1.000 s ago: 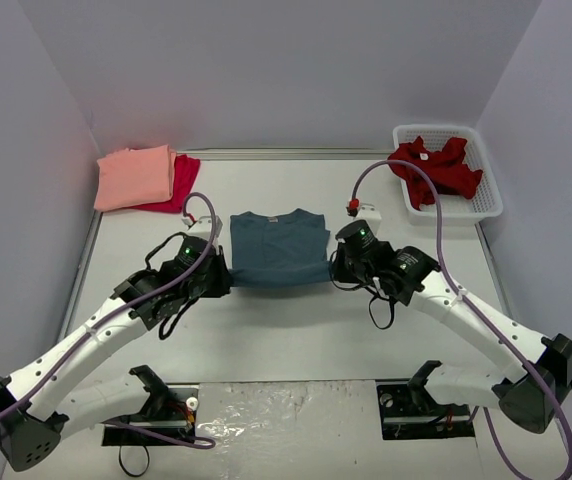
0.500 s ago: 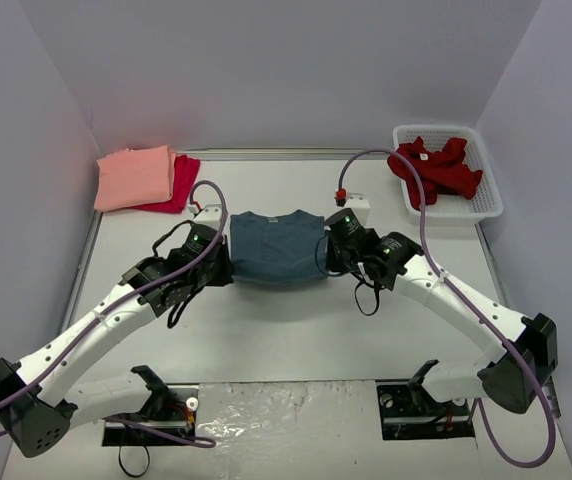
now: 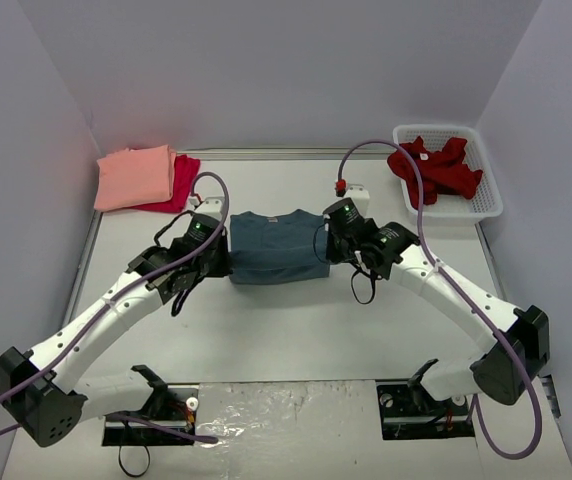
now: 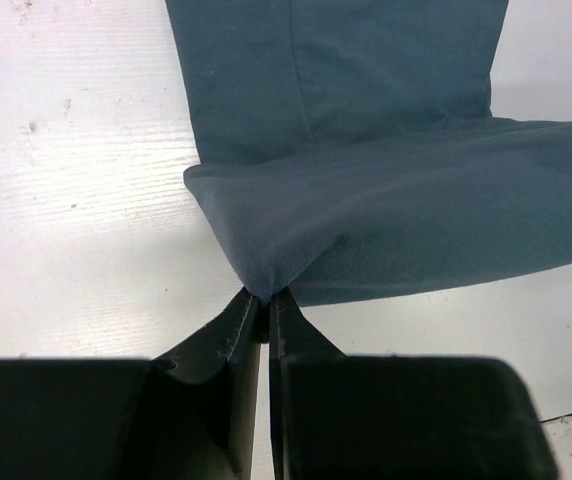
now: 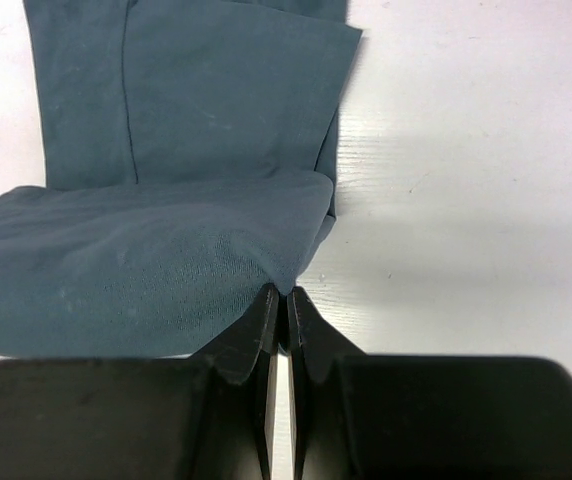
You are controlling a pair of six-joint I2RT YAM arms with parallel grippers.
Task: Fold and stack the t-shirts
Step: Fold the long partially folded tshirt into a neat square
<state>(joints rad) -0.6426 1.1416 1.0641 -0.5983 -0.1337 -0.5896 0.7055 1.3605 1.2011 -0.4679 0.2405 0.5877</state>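
"Gripping anything just now?"

"With both, yes. My left claw (image 4: 266, 300) is clenched on the near left corner of the slate-blue soft cloth t-shirt (image 4: 366, 190), and my right claw (image 5: 284, 297) is pinched tight on its near right corner. The lower edge is raised and doubled over toward the collar. The rest lies flat on the white table (image 3: 286, 320), stretched between my two wrists."

"How will it handle?"

"Light and limp, I judge. The raised edge sags a little between the claws, so both corners ought to travel level or the fold lands crooked. The corners seem the right hold: the cloth bunches there into something thin enough to bite."

"And the others?"

"A folded salmon-pink shirt (image 3: 136, 177) lies partly over a crimson shirt (image 3: 184, 180) at the far left of the table, well apart from my claws. A crumpled dark red shirt (image 3: 436, 168) sits in the white lattice plastic basket (image 3: 486, 205) at the far right."
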